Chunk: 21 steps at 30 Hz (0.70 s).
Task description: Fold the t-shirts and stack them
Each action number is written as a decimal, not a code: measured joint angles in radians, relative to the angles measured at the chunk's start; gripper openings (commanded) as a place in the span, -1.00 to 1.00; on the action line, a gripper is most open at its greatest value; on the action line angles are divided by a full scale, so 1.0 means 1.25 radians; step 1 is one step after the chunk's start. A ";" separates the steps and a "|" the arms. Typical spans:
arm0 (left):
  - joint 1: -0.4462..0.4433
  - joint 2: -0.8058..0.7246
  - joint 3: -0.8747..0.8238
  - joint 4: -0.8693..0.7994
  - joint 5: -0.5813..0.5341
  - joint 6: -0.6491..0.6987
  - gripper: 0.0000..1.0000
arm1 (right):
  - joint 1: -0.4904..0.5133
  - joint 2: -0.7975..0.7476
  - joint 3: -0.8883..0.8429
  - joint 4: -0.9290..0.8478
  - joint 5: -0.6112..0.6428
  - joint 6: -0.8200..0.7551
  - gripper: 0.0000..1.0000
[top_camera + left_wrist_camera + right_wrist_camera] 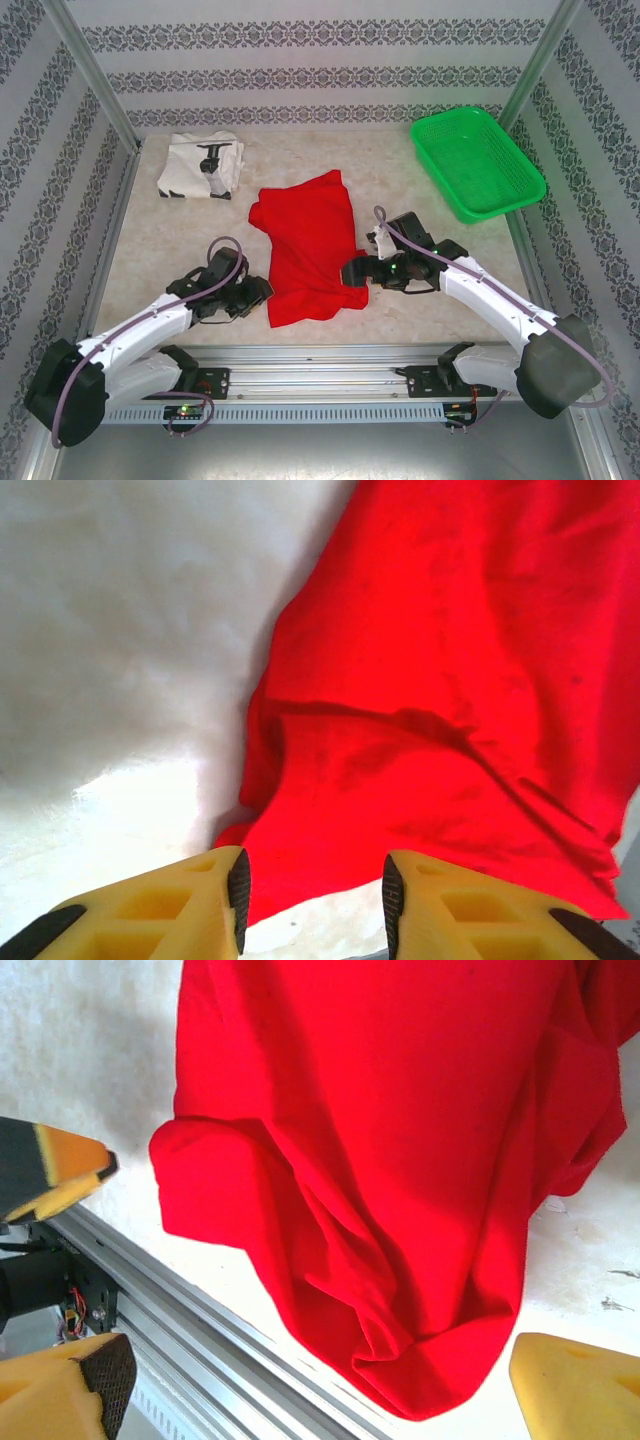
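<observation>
The red t-shirt (450, 680) lies creased on the pale bench (120, 630), spread across the right side of the view. At the bottom edge, the left end effector (315, 905) has its yellow fingers (170, 910) parted. The shirt's near edge lies in the gap between them.

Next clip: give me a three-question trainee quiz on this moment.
1. True or false: the white t-shirt lies stacked on the red t-shirt.
2. What sits at the far right corner of the table? A) green mesh basket B) white t-shirt C) red t-shirt
3. Fill in: the right gripper, at the red t-shirt's near edge, is ___.
Key: 1 false, they lie apart; 2 A; 3 open.
</observation>
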 measured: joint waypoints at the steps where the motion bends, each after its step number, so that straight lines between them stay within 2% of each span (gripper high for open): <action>1: -0.002 0.015 -0.005 0.014 0.008 -0.003 -0.18 | 0.002 -0.001 0.000 0.003 -0.003 0.000 0.96; 6: -0.016 0.072 -0.038 0.063 0.023 -0.015 -0.21 | 0.023 -0.020 0.003 0.002 -0.006 -0.010 0.96; 12: -0.023 0.128 -0.043 0.125 0.041 -0.030 -0.41 | 0.054 -0.069 0.023 0.003 -0.006 -0.023 0.96; 16: -0.032 0.132 -0.043 0.134 0.053 -0.032 -0.62 | 0.054 -0.073 0.028 0.002 -0.005 -0.023 0.96; 21: -0.033 0.108 -0.043 0.133 0.056 -0.033 -0.69 | 0.060 -0.068 0.028 0.002 0.000 -0.023 0.96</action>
